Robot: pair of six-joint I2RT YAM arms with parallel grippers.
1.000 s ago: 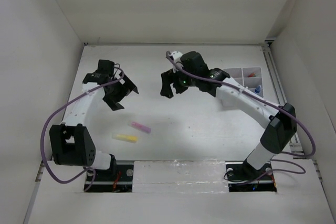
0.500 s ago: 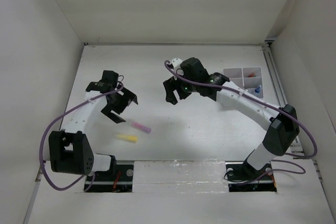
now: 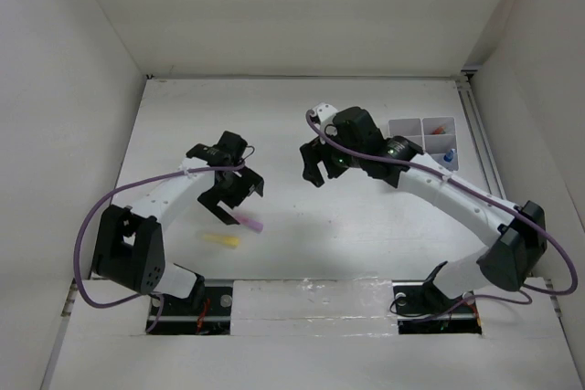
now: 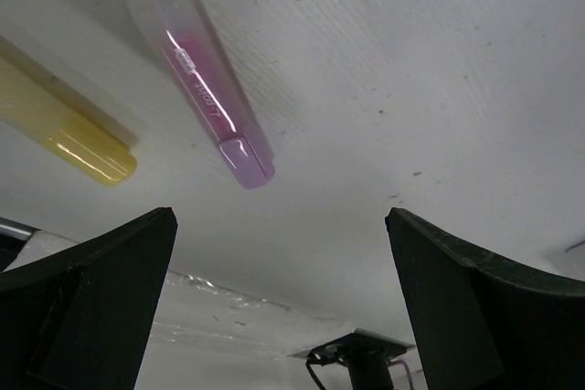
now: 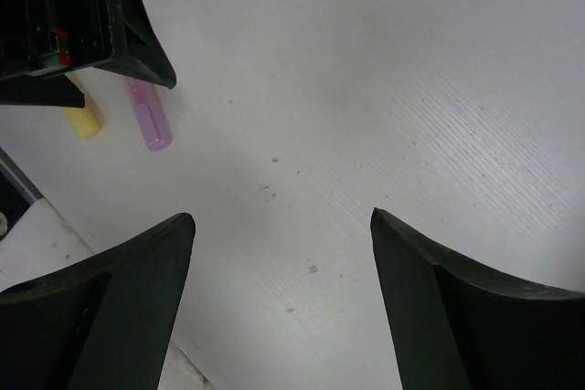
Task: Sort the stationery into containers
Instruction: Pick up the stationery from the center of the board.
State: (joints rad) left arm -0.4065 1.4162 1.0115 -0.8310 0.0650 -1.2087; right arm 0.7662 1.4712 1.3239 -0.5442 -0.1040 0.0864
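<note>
The step in hand seems to be picking up the translucent pink marker stick [image 3: 249,223]. It lies flat on the white table [image 3: 302,116], well apart from the small white square plastic box with four compartments [image 3: 422,139], on the left arm's side of the box and nearer to the arm bases. The left gripper [image 3: 236,202] hovers just over this marker with its jaws spread wide and nothing between them. In the left wrist view the marker lies ahead of the fingertips and at an angle to them, not yet between the jaws. A yellow marker stick [image 3: 222,240] lies near the pink one, on the side farther from the box, with a small gap between the two. The right gripper [image 3: 318,169] hangs between the markers and the box, its jaws also quite wide and empty. The box holds something red and something blue-capped, in separate compartments. For the next move, I judge that the left gripper must go forward and down, perhaps with a small turn of the wrist, so that the pink marker sits across between the fingers. Then it should close on the middle without pushing the yellow one. After that comes a long carry to the box.
</note>
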